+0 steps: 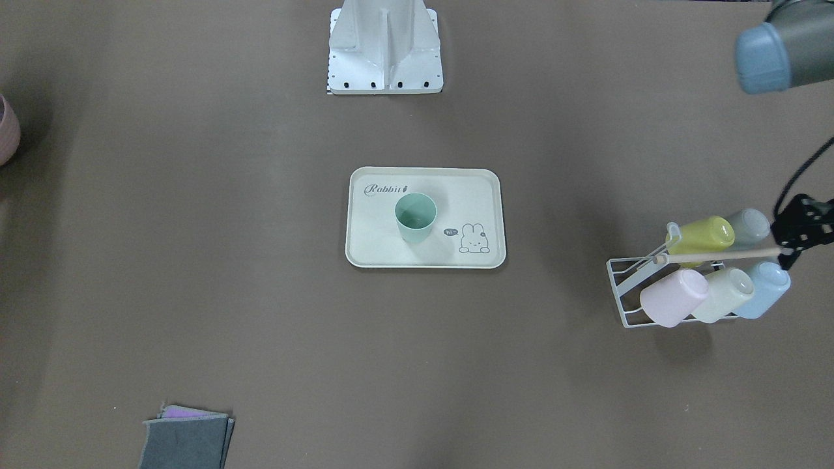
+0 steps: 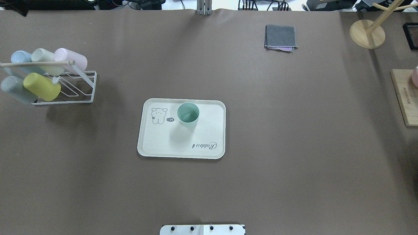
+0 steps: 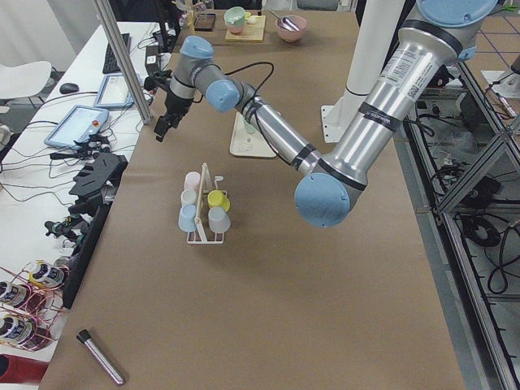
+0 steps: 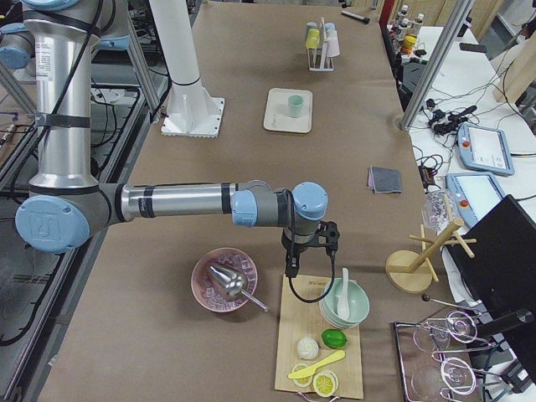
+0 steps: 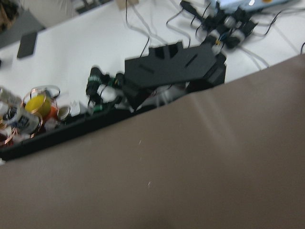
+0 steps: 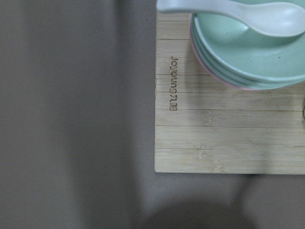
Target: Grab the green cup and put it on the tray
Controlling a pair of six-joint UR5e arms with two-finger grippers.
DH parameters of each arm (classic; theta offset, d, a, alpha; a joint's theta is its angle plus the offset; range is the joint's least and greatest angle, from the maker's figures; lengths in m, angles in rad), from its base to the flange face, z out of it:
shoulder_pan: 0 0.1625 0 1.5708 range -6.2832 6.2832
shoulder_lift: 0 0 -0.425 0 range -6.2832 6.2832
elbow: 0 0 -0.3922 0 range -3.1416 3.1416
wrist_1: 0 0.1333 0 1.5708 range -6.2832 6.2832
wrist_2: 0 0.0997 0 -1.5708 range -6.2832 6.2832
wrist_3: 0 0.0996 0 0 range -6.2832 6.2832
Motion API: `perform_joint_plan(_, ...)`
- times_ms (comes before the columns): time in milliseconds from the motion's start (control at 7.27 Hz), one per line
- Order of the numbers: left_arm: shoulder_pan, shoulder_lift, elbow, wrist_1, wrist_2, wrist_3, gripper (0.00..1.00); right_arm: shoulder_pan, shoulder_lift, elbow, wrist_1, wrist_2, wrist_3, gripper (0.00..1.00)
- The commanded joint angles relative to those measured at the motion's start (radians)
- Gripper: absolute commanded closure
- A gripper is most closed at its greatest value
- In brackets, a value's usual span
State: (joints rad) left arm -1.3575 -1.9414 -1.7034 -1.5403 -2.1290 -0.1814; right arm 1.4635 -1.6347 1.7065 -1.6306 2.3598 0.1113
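The green cup [image 1: 415,218] stands upright on the cream tray [image 1: 371,251], near its "Rabbit" script; both also show in the overhead view, the cup [image 2: 188,114] on the tray [image 2: 150,147]. No gripper touches either. My left gripper [image 3: 165,128] hangs far off, past the cup rack near the table's far side edge; a black part of it [image 1: 803,225] shows in the front view. It is open. My right gripper [image 4: 293,261] hovers over a wooden board at the other end of the table; it is open.
A white wire rack [image 2: 81,94] holds several cups upside down, among them a yellow-green one [image 2: 41,86] and a pink one [image 2: 70,59]. A folded grey cloth [image 2: 281,36] lies far off. The wooden board [image 6: 228,138] carries stacked bowls [image 6: 252,52].
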Motion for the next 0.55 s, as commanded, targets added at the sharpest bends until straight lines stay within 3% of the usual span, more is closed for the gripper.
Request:
perform_joint_plan(0, -0.186, 0.224, 0.132, -0.014, -0.219, 0.14, 0.02, 0.006, 0.001, 0.004, 0.0, -0.004, 0.004, 0.0)
perform_joint_plan(138, -0.215, 0.225, 0.209, -0.006, -0.239, 0.122, 0.02, 0.006, 0.004, 0.004, 0.0, -0.004, 0.002, 0.0)
perform_joint_plan(413, -0.215, 0.255, 0.202, 0.0, -0.241, 0.111, 0.02, 0.006, 0.004, -0.004, 0.0, -0.004, 0.004, 0.0)
